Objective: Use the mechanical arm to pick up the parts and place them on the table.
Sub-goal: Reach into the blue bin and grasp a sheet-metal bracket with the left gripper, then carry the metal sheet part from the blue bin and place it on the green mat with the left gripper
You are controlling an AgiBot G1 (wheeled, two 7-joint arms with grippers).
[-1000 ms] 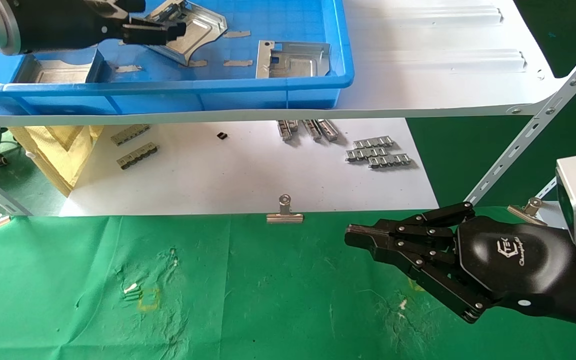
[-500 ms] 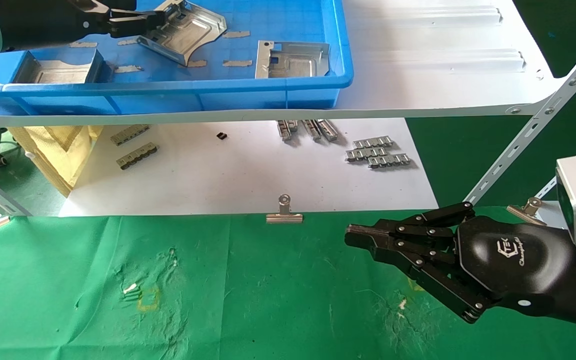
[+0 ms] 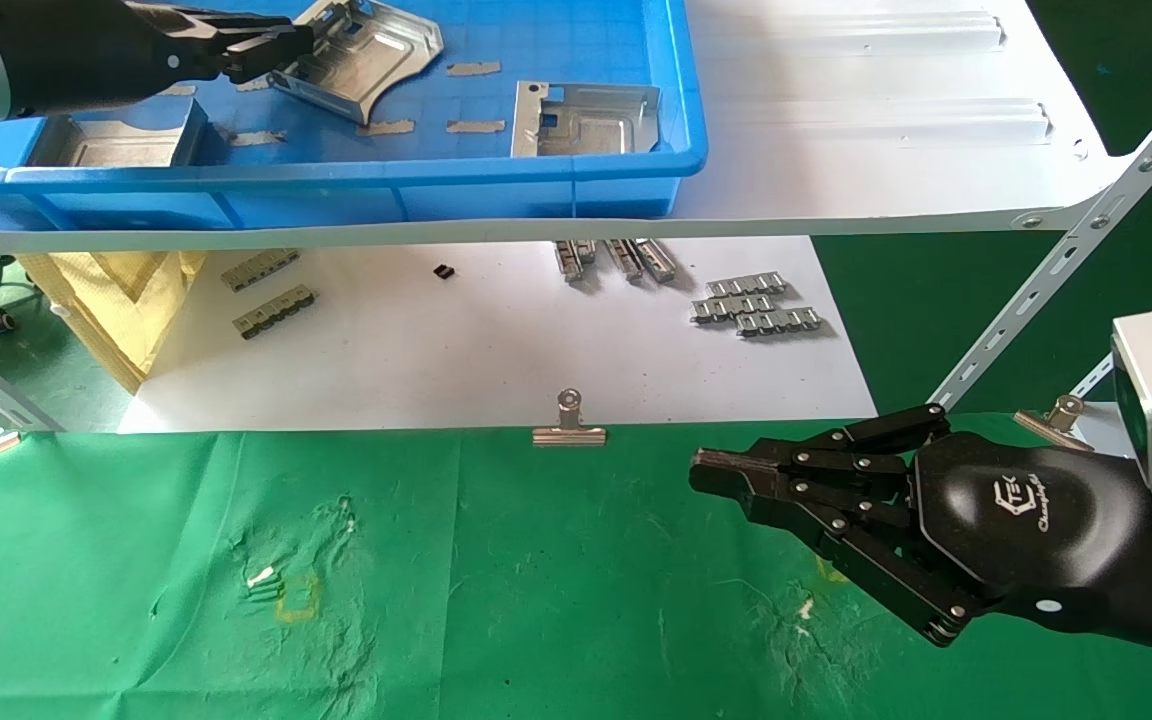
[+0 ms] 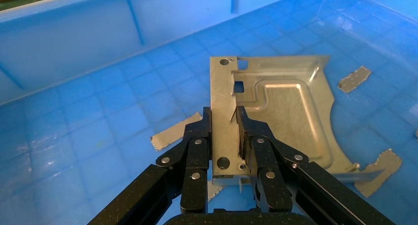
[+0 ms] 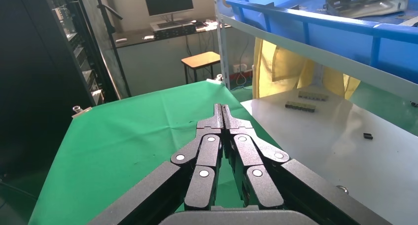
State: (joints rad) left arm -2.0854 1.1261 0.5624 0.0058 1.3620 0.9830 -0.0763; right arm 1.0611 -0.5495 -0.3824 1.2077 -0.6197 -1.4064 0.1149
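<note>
We see three parts in the tray [image 3: 536,170] on the shelf [image 3: 886,150]: one left [image 3: 121,140], one centre [image 3: 361,55], one right [image 3: 581,120]. Below the shelf, toothed strips [image 3: 756,303] lie on the board [image 3: 486,350], behind the worktop [image 3: 536,600]. A clip [image 3: 569,425] sits at the worktop's far edge.

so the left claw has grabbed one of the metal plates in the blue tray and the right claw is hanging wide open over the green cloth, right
Not quite. The right claw is shut, its fingertips pressed together with nothing between them, as the right wrist view shows. The rest holds: the left claw is clamped on the bent edge of a metal plate in the blue tray, and the right claw hangs over the green cloth.
</note>
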